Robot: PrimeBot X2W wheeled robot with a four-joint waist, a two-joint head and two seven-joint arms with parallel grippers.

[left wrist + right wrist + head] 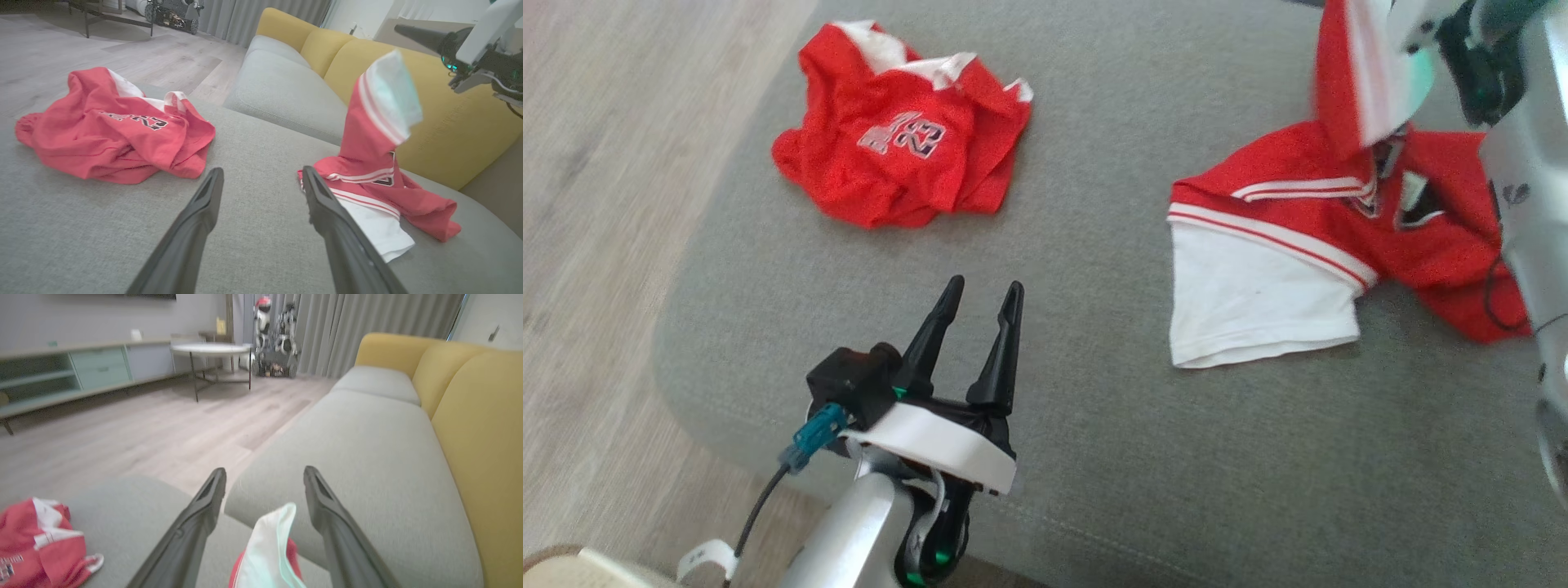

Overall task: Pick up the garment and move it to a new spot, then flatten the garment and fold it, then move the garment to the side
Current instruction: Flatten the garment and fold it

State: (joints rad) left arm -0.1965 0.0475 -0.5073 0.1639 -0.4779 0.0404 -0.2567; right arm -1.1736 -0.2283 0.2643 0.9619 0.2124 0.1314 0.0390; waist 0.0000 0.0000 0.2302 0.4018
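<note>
- R gripper (265,470): long dark fingers spread wide; white sleeve (271,539) stands up between them (blurred, prob. loose of both).
- Red-and-white shirt (1298,220) lies rumpled on gray woven sofa cushion (1094,408), robot's right side.
- L gripper (985,284): tapered fingers wide apart, empty, over bare cushion.
- Crumpled red jersey (898,155) w/ number print, well apart at left.

Soft, even daylight — only faint shadows under the shirt (1282,278) and the jersey (898,155). The shirt's raised sleeve (388,94) smears with motion blur; the right wrist view is soft throughout, and both wrist views stretch toward their edges.
</note>
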